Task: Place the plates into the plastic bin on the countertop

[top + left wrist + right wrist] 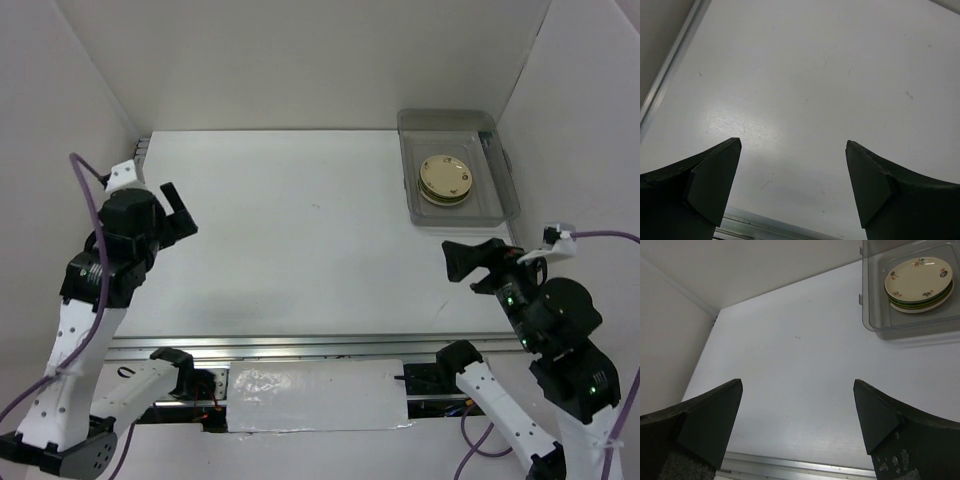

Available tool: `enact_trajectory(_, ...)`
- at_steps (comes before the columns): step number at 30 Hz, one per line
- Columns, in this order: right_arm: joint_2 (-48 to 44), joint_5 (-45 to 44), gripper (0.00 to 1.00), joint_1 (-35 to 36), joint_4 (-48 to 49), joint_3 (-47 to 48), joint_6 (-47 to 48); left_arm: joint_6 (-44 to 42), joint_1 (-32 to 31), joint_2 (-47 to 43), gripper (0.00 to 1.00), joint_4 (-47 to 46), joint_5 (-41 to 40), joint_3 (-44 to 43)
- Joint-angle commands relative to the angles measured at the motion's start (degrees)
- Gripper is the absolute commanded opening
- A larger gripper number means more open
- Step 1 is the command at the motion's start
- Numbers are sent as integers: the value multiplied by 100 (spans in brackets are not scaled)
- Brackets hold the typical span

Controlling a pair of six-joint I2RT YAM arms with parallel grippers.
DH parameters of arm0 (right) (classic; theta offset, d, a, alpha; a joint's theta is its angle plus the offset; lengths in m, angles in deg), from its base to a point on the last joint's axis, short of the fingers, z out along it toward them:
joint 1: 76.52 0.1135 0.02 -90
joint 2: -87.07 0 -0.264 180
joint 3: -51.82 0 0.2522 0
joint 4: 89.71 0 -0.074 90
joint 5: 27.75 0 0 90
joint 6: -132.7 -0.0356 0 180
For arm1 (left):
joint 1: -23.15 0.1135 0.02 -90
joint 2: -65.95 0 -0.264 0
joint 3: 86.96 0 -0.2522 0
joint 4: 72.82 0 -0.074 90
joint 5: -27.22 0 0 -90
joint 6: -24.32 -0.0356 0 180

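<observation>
One stack of plates sits in the bin, up and slightly left of the right gripper. The left gripper is way farther off. Both wide open, empty.

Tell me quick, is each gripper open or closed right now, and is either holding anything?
Left gripper: open, holding nothing.
Right gripper: open, holding nothing.

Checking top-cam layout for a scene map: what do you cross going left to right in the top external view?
left gripper, open → bare stretch of countertop → plastic bin holding the stack of plates. The right gripper sits nearer, within the bin's span, so it is left unranked.
</observation>
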Motion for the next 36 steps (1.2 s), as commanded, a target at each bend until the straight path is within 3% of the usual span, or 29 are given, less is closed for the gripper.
enact_trajectory(1, -364, 118, 100, 71, -983, 161, 103, 2, 77, -632, 99, 332, -119, -112)
enact_trajectory(9, -822, 540, 100, -202, -1950, 951, 446, 160, 77, -1830, 99, 1017, 190, 257)
enact_trajectory(15, -919, 786, 100, -299, -2004, 847, 604, 231, 77, -2427, 99, 1475, 251, 213)
enact_trajectory(36, -928, 312, 100, -18, -2039, 786, 394, 196, 77, -2568, 99, 1457, 366, 407)
